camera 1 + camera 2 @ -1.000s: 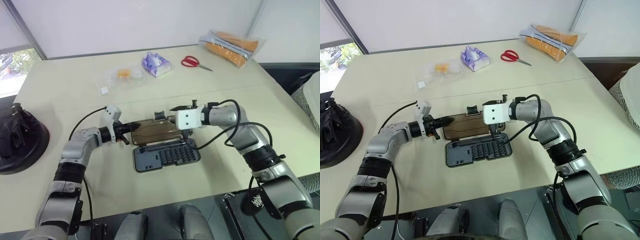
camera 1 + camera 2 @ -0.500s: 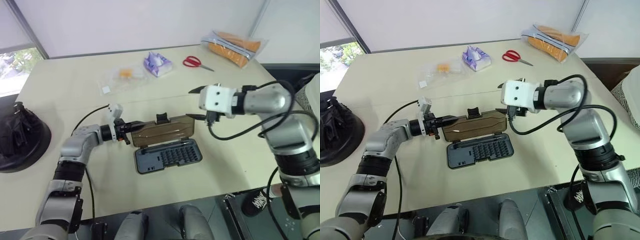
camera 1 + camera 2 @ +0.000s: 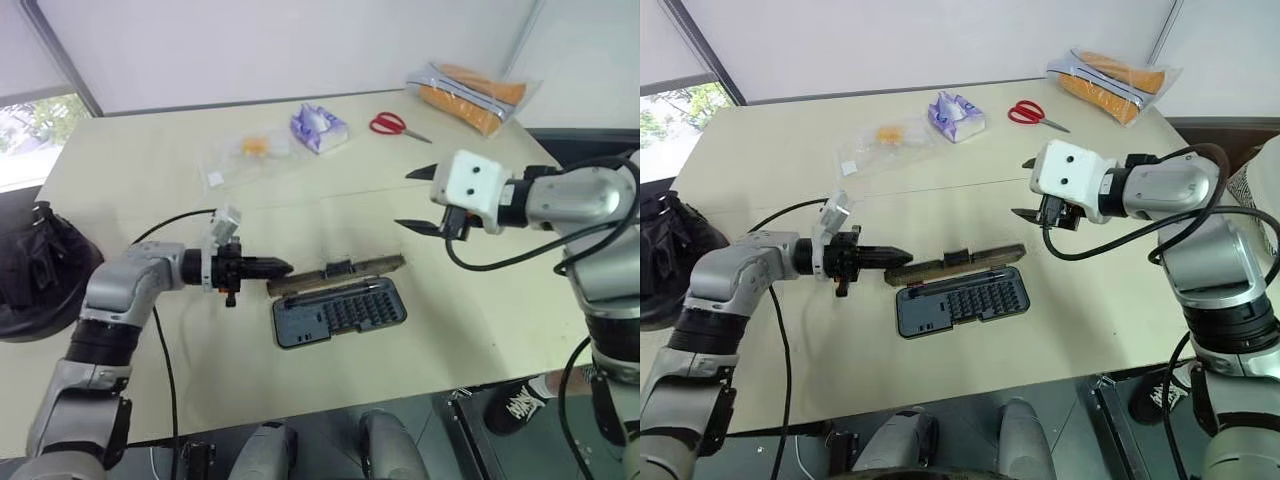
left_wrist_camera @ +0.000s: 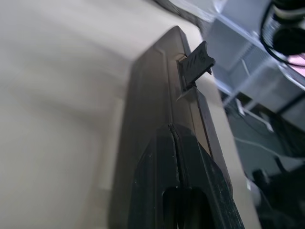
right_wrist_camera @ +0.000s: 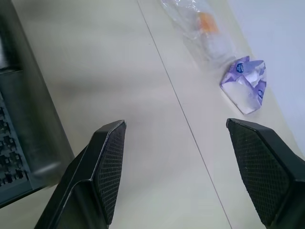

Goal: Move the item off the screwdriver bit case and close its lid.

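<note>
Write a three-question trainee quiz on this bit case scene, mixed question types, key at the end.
1. True or false: the black bag rests on the screwdriver bit case.
2. Which pincer is shut with its tips at the lid? A) left pincer B) right pincer
3. Fill in: the lid stands raised on its hinge edge, so the case is not yet ____.

Key: 1 false, the black bag lies at the table's left edge, apart from the case. 2 A, the right pincer is open above the table. 3 closed.
</note>
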Robot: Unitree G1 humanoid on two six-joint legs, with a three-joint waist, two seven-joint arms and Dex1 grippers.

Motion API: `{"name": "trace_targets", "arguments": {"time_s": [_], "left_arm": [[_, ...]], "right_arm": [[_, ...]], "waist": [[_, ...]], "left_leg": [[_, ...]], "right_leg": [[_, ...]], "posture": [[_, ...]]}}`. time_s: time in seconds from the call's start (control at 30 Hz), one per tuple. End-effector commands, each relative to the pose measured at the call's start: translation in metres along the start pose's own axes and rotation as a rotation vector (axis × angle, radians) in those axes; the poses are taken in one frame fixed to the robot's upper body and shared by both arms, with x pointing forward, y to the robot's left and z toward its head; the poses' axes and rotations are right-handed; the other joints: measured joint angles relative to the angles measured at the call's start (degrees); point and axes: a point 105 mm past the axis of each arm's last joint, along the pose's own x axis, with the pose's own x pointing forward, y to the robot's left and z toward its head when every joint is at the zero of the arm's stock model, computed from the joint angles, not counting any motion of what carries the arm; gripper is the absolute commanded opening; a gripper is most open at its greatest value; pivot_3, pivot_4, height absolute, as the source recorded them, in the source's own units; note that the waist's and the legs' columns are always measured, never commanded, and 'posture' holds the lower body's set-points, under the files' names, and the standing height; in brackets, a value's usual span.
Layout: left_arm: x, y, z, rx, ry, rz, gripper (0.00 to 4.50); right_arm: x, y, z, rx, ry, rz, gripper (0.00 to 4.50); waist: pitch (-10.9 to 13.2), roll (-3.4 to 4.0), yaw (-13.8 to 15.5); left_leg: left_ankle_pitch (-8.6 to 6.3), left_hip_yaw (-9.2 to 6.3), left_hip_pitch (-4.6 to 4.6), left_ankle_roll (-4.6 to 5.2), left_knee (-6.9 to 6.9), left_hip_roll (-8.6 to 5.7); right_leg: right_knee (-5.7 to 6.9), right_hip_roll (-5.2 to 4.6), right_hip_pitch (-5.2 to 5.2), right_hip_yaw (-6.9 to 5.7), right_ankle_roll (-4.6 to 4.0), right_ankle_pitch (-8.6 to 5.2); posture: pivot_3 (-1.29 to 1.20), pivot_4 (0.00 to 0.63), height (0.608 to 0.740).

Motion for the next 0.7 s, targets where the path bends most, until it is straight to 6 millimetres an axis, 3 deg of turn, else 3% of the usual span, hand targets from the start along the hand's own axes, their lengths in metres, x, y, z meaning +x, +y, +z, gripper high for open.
{"name": "trace_targets", "arguments": {"time_s": [0.03, 0.13, 0.33, 0.47, 0.7], "left_arm": [[0.008, -0.014, -0.014, 0.026, 0.083, -0.077, 0.00], [0.012, -0.008, -0.029, 0.025, 0.133, -0.056, 0.00], [0.025, 0.030, -0.037, 0.079, 0.086, 0.103, 0.00], [0.036, 0.029, -0.039, 0.057, 0.070, 0.079, 0.00], [0.033, 0.027, -0.081, 0.095, 0.254, 0.061, 0.00]], "right_arm": [[-0.004, -0.005, 0.010, -0.040, -0.024, -0.032, 3.49], [-0.003, -0.004, 0.012, -0.036, -0.034, -0.029, 3.49], [0.005, 0.015, 0.015, 0.042, -0.076, 0.037, 3.49], [0.012, 0.042, 0.021, 0.197, -0.152, 0.129, 3.49], [0.023, 0.098, 0.008, 0.409, -0.156, 0.329, 3.49]], "waist": [[0.01, 0.01, 0.04], [0.01, 0.00, 0.09], [0.03, -0.05, 0.54], [0.03, -0.05, 0.26], [-0.01, -0.01, 0.27]], "left_leg": [[0.00, 0.02, 0.00, 0.00, 0.00, 0.00], [0.00, 0.02, 0.00, 0.00, 0.00, 0.00], [0.00, 0.02, 0.02, 0.00, 0.07, -0.01], [-0.02, -0.03, 0.09, 0.04, 0.08, 0.00], [-0.03, -0.08, 0.20, 0.06, 0.07, 0.00]], "right_leg": [[0.00, 0.00, 0.00, 0.02, 0.00, 0.00], [-0.01, 0.00, 0.00, 0.02, 0.00, 0.00], [-0.05, 0.00, 0.10, -0.02, 0.00, 0.00], [-0.08, 0.00, 0.20, -0.05, 0.00, 0.00], [-0.13, 0.00, 0.34, -0.07, 0.00, 0.00]], "posture": [[0.00, 0.150, 0.740], [0.00, 0.150, 0.740], [0.00, 0.150, 0.740], [0.00, 0.150, 0.740], [0.00, 0.150, 0.740]]}}
